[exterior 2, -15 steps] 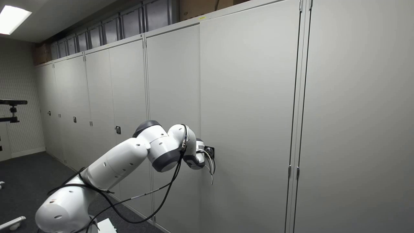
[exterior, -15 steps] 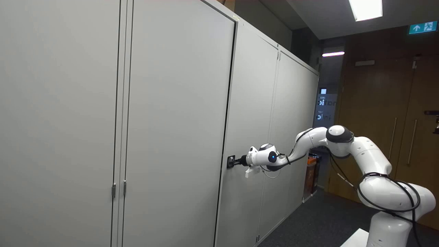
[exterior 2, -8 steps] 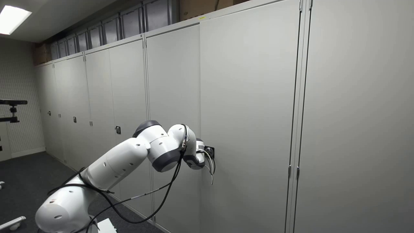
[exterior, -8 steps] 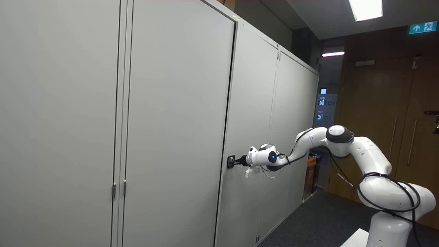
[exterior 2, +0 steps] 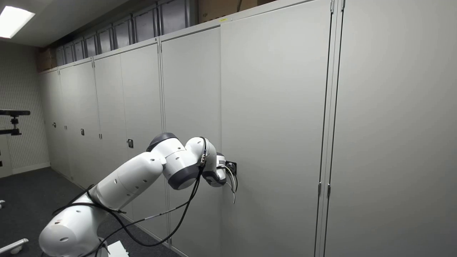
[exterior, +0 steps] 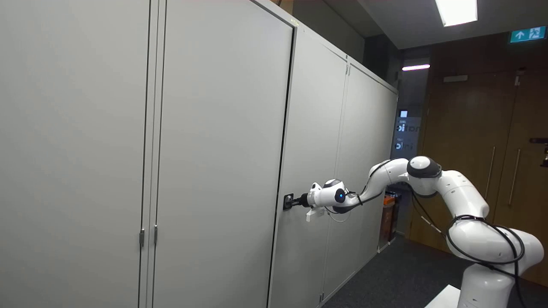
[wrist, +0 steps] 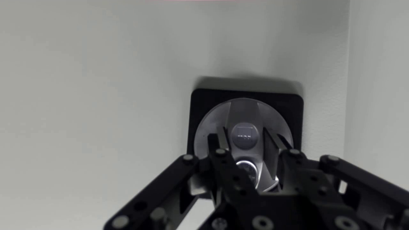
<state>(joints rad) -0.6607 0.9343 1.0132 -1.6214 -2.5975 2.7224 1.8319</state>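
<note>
In the wrist view my gripper [wrist: 244, 134] straddles the raised grey grip of a round metal cabinet handle [wrist: 244, 111]. One fingertip presses against each side of the grip, so the jaws stand partly closed around it. The handle sits in a black square plate [wrist: 204, 100]. A round lock [wrist: 250, 168] below the grip is partly covered by the left finger. An exterior view shows the gripper [exterior: 295, 202] reaching level to the plate on a grey cabinet door [exterior: 308, 128]. From the opposite angle, the plate [exterior 2: 234, 167] is mostly in view just right of the wrist, and the fingers are hidden.
The door edge [wrist: 346, 95] runs just beside the plate. Tall grey cabinets [exterior 2: 139, 89] line the wall, with another handle [exterior 2: 130, 143] farther along. Black cables [exterior 2: 167, 233] hang from the arm. Bins [exterior: 387, 214] stand beyond the cabinets, near wooden doors [exterior: 466, 128].
</note>
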